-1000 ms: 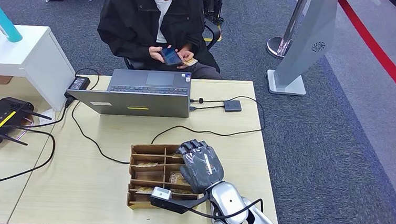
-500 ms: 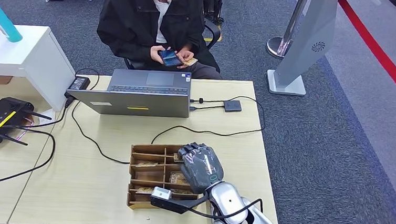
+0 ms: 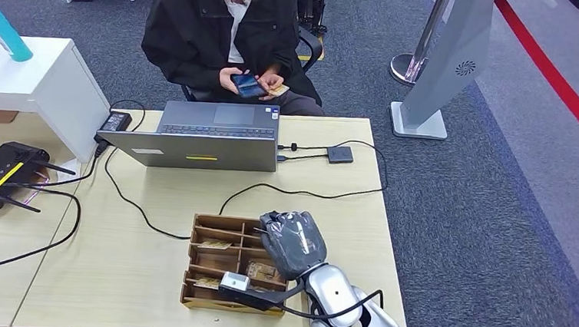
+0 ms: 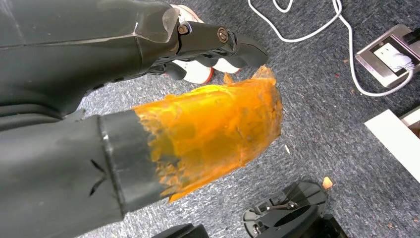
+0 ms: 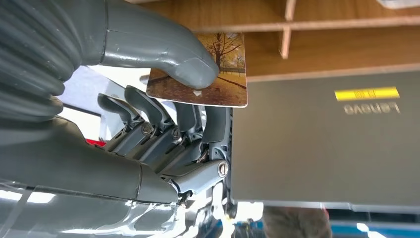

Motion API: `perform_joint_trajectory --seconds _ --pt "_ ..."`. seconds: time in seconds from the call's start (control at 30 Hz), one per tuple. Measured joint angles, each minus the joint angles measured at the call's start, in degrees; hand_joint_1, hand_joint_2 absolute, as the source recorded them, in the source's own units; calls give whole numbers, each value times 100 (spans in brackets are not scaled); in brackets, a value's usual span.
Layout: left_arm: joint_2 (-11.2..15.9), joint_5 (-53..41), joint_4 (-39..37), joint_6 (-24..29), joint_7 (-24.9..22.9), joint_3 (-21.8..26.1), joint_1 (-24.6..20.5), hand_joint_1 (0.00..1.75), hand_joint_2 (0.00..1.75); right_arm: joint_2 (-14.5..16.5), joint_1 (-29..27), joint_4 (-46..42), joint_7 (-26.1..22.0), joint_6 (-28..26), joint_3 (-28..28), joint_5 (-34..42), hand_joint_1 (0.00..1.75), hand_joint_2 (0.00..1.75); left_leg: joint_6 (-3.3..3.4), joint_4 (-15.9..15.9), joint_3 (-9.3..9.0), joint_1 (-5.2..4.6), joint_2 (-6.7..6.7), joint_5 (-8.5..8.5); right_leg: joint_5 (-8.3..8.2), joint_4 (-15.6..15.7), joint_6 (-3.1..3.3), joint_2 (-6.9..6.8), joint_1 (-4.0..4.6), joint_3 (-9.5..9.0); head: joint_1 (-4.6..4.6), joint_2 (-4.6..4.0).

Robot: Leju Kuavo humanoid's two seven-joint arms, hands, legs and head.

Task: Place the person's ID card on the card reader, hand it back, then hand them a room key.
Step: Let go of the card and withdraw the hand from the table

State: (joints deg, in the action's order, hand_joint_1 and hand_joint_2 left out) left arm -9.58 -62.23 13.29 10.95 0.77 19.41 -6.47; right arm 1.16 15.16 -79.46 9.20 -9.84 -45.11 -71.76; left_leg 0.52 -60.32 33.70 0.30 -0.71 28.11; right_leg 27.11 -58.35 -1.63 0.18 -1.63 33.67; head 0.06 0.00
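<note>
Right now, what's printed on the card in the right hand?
An autumn tree scene in browns and oranges on the room key card, pinched by the right hand; right wrist view shows it best.

My right hand is dark grey, its arm silver. The card under my thumb bears a brown autumn-tree picture. The tray is brown; beyond it, the laptop is grey with a yellow label. My left hand has an orange-wrapped thumb.
</note>
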Motion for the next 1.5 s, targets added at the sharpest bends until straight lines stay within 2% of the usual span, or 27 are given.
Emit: perform_joint_trajectory --seconds 0.33,0.6,0.9,1.5 --pt "0 32 0 -1 17 -83 -2 0 0 17 -130 -180 -305 -790 45 -209 175 175 0 0 1 0 1 0 0 1 0 1 0 1 -1 0" --pt "1 60 0 1 32 -86 -2 0 0 17 -182 -392 -395 -975 78 -214 175 175 0 0 1 0 1 0 0 0 0 1 0 1 0 0" --pt "2 179 0 30 60 -86 -1 0 0 -1 -210 -1096 -535 -1247 130 -124 175 175 0 0 1 0 1 0 0 0 0 1 0 3 1 0" --pt "9 328 0 114 132 -85 10 0 0 -334 -268 -2358 -757 -1763 262 62 175 175 0 0 1 0 1 0 0 1 0 1 0 2 0 0"
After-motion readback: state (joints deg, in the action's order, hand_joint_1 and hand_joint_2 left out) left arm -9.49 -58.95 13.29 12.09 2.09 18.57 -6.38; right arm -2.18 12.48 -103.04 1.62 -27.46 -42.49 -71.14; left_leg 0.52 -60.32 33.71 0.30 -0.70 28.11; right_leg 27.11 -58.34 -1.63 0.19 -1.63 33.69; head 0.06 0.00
